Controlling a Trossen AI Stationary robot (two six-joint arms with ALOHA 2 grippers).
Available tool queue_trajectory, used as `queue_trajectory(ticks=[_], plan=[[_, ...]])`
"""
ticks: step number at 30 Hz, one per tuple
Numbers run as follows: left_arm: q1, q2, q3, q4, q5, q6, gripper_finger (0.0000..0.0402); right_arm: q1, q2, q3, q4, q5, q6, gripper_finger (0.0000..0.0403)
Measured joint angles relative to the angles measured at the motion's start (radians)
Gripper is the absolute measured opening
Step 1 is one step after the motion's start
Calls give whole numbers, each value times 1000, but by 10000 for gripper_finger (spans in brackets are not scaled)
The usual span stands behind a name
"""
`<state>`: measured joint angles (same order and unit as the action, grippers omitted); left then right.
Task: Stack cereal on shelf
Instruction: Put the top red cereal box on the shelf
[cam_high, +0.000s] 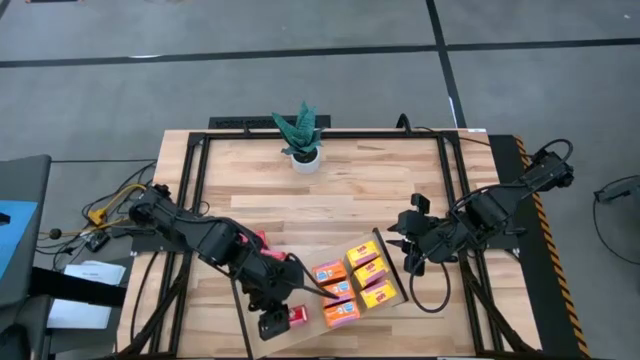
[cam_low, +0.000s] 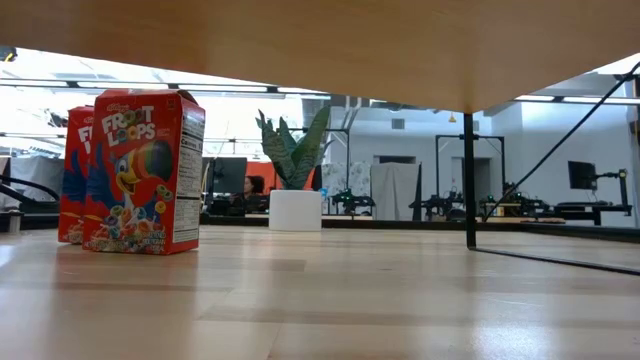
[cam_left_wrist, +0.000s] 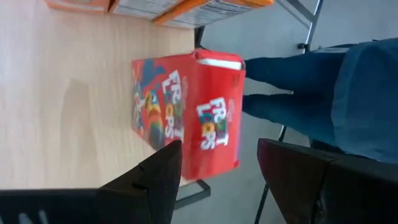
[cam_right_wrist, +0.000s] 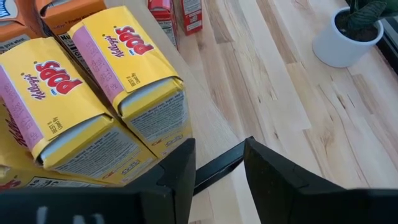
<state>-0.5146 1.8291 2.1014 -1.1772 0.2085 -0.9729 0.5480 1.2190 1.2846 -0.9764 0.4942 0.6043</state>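
The shelf (cam_high: 312, 305) stands slantwise on the tabletop near its front edge. Its board passes overhead in the low view (cam_low: 320, 40). Several orange and yellow cereal boxes (cam_high: 352, 280) lie on it. A red Froot Loops box (cam_left_wrist: 186, 118) sits at the board's near edge (cam_high: 297, 316), and my left gripper (cam_left_wrist: 217, 180) is open around its near end. Two more red boxes (cam_low: 145, 170) stand upright on the tabletop. My right gripper (cam_right_wrist: 217, 180) is open at the shelf's right end, beside the yellow Pops boxes (cam_right_wrist: 124, 68), with the black rail (cam_right_wrist: 217, 165) showing between its fingers. My left gripper has one finger (cam_left_wrist: 165, 171) in front of the red box's near corner (cam_left_wrist: 186, 163); I cannot tell whether it touches. The other finger (cam_left_wrist: 292, 174) stands apart from the box, with a strip of floor showing between them.
A plant in a white pot (cam_high: 303, 150) stands at the table's far middle. A person in jeans (cam_left_wrist: 323, 87) stands just past the near edge, beyond the red box. Bare slatted tabletop (cam_high: 330, 200) lies between the plant and the shelf.
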Motion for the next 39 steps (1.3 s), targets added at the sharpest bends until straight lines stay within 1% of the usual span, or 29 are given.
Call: queue_trajectory(ticks=[3,7,12,15,20,24,28,33,35,39], plan=[[9,-2,30,-33,-10,3,199,0,0,0,1,0,-1,160],[11,-3,51,-129,-124,43,199,0,0,0,4,0,-1,164],[11,-3,51,-251,-190,41,199,0,0,0,5,0,-2,166],[1,-3,51,-265,-212,45,199,0,0,0,5,0,-2,163],[-32,3,51,-263,-303,76,189,0,0,0,5,0,-3,156],[-43,5,50,-252,-337,87,150,0,0,0,0,0,-5,151],[-45,5,50,-230,-371,92,92,0,0,0,-6,0,-6,149],[-50,20,50,-218,-373,124,18,0,0,0,-6,1,-6,150],[-56,32,49,-218,-373,133,6,0,0,0,-7,1,-4,152],[-56,65,49,-207,-358,143,6,0,0,0,-7,1,-3,156]])
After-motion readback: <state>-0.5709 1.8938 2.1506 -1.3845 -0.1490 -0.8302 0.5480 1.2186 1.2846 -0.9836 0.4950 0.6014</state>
